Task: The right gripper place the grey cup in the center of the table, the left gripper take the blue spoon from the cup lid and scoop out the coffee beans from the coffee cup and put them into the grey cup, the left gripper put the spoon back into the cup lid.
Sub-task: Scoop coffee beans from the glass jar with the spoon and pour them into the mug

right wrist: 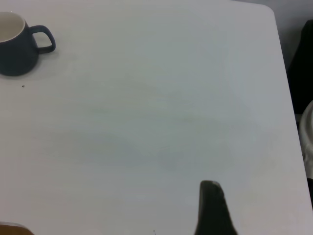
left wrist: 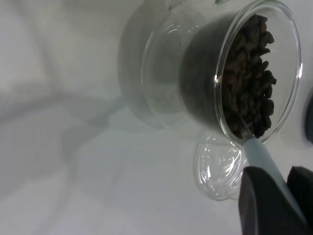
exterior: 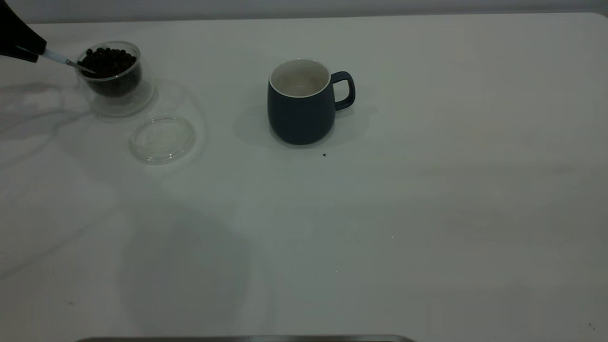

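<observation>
My left gripper [exterior: 21,40] at the far left is shut on the blue spoon [exterior: 56,57] by its pale handle. The spoon's bowl is dipped into the coffee beans [exterior: 108,61] in the clear coffee cup [exterior: 114,78]. In the left wrist view the fingers [left wrist: 259,205] clamp the handle [left wrist: 264,159], which reaches into the beans [left wrist: 252,78]. The cup lid [exterior: 162,140] lies empty in front of the glass cup. The grey cup [exterior: 300,102] stands upright mid-table, handle to the right, with no beans visible inside. One finger [right wrist: 211,205] of my right gripper shows alone, well away from the grey cup [right wrist: 17,46]; the jaws stand open.
The white table [exterior: 403,213] has a small dark speck [exterior: 324,154] just in front of the grey cup. Its rounded corner [right wrist: 266,10] and right edge show in the right wrist view. A dark strip [exterior: 247,338] runs along the near edge.
</observation>
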{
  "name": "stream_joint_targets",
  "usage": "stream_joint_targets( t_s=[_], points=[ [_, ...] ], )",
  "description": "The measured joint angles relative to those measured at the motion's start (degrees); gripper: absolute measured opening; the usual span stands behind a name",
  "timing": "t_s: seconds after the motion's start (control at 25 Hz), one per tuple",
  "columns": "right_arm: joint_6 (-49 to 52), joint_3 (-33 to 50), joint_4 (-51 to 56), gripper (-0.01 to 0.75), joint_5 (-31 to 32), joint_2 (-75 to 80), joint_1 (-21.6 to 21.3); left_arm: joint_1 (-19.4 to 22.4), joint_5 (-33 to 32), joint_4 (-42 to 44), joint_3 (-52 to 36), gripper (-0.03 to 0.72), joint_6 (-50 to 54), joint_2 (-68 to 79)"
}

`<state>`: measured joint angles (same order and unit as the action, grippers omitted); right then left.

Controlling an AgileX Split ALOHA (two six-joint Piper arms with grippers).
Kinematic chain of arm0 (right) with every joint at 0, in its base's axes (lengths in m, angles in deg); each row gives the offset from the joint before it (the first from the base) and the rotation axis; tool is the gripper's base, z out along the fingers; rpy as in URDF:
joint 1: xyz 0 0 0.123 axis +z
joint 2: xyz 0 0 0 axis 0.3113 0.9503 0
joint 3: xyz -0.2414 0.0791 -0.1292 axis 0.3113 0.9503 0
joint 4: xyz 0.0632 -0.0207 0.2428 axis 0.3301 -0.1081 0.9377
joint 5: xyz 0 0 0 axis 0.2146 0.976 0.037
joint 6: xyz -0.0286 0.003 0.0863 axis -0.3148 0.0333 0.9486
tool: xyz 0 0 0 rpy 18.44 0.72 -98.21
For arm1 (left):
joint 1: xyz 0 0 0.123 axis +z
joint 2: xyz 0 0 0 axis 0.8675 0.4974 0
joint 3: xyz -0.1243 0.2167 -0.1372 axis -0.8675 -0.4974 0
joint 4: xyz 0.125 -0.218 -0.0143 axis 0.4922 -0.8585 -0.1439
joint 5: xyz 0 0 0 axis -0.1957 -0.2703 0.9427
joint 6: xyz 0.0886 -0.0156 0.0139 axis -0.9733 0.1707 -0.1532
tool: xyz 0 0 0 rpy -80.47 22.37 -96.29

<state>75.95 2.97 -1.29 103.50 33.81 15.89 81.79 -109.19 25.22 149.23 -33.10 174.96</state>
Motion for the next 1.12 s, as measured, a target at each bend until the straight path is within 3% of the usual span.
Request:
stream_joint_targets(
  t_s=[0.56, 1.12],
  points=[
    [0.00, 0.00, 0.00, 0.459, 0.00, 0.00, 0.00, 0.91, -2.66, -6.16, 0.00, 0.132, 0.53, 0.00],
    [0.00, 0.00, 0.07, 0.459, 0.00, 0.00, 0.00, 6.41, -8.39, -8.01, 0.00, 0.132, -2.25, 0.13]
  ],
)
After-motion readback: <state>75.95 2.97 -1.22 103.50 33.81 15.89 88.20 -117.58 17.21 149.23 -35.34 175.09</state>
